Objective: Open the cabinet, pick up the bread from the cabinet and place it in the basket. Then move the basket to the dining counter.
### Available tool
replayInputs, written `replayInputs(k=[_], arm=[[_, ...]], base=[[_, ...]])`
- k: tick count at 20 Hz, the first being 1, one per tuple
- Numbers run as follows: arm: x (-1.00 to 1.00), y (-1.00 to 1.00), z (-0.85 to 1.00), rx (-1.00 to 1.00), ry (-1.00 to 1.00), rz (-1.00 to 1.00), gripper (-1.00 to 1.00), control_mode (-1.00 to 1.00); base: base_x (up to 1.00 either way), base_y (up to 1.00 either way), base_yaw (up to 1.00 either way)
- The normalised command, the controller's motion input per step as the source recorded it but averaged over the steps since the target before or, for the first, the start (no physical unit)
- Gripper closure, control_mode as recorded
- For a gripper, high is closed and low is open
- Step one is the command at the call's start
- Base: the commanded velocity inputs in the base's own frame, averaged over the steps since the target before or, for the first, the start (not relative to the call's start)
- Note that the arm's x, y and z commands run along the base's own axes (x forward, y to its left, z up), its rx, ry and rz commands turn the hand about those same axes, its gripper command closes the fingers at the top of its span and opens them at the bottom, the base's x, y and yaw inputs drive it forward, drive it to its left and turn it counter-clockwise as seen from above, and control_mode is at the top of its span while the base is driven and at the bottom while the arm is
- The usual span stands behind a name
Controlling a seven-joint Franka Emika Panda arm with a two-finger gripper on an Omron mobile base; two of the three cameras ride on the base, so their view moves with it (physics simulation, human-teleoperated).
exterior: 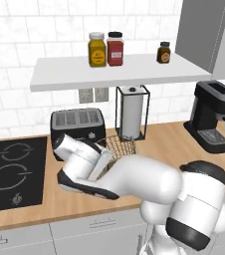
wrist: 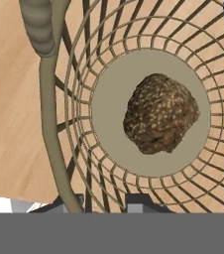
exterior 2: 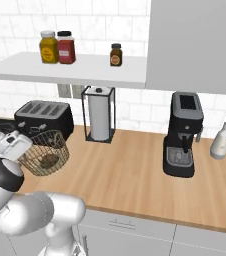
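The wire basket (exterior 2: 44, 150) is tipped at the left of the wooden counter (exterior 2: 130, 170), in front of the toaster. The dark brown bread (wrist: 161, 119) lies on its flat beige bottom, and it is seen through the mesh (exterior 2: 49, 161) from the right base view. My gripper (wrist: 104, 203) is at the basket's near rim (wrist: 48, 129), open at the basket wall. From the left base view my hand (exterior: 102, 162) covers most of the basket (exterior: 122, 145). The grey wall cabinet (exterior 2: 195, 45) is closed. The dining counter is out of view.
A black toaster (exterior: 77, 125) stands just behind the basket, with a paper towel holder (exterior: 132, 113) beside it. A coffee machine (exterior 2: 184, 135) and a white bottle (exterior 2: 220, 140) are to the right. The black hob (exterior: 12, 172) is at the left. Three jars sit on the shelf (exterior: 114, 72).
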Motion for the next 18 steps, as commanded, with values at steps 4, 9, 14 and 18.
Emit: replayInputs(k=[4,9,14,18], arm=[[-0.56,-0.01,1.0,0.0,-0.08,0.05,1.0,-1.0],[-0.78,-0.06,1.0,0.09,0.0,0.03,1.0,-1.0],[-0.66,-0.22,1.0,0.13,-0.02,0.0,1.0,-1.0],[-0.35,-0.58,0.76,0.21,0.0,0.01,1.0,-1.0]], base=[[0.0,0.0,0.0],[0.0,0.0,0.0],[0.0,0.0,0.0],[0.0,0.0,0.0]])
